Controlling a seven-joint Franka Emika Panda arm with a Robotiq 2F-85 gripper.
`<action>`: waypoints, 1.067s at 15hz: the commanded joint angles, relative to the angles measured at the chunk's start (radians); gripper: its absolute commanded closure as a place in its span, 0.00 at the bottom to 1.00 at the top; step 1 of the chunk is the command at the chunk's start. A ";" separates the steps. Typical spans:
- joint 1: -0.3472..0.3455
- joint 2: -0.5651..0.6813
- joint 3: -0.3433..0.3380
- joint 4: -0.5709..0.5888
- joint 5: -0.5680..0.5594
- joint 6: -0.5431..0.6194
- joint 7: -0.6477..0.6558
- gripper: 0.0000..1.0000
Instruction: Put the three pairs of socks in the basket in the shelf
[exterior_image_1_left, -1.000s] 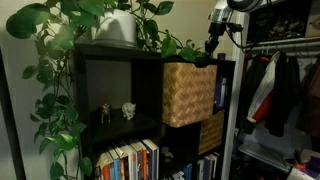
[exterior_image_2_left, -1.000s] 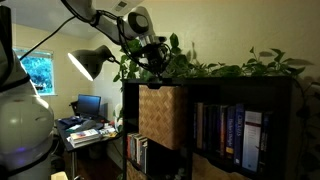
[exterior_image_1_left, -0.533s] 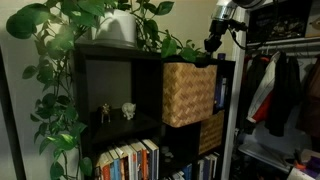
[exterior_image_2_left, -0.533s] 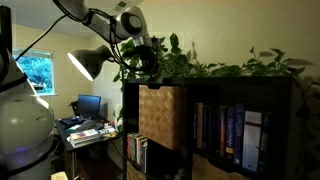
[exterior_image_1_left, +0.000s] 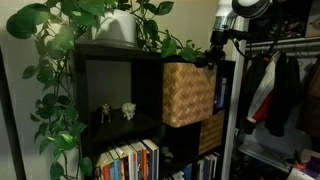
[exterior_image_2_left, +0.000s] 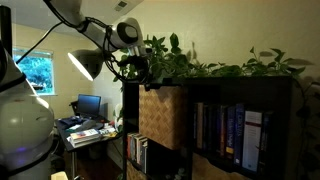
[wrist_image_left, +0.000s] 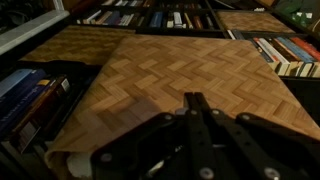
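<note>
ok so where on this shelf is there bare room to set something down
The best free patch is the upper compartment left of the basket: only two small figurines stand on its floor, with bare board around them. Crowded: the basket fills its own cube, books pack the left cube of the row below, and the plant sprawls over the top of the shelf.

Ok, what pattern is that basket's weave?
Large tan wicker basket: herringbone weave, clearest in wrist view.

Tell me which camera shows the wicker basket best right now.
Best in an exterior view: the basket shows nearly whole, front and side, sitting in the shelf. In an exterior view the basket is dimmer, mostly one face. The wrist view shows close-up weave, most edges in view.
</note>
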 joint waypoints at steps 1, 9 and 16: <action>0.004 -0.037 0.001 -0.085 0.013 0.081 0.034 0.96; -0.020 0.025 -0.021 -0.113 0.005 0.223 0.013 0.95; -0.050 0.119 -0.040 -0.072 0.001 0.348 0.014 0.96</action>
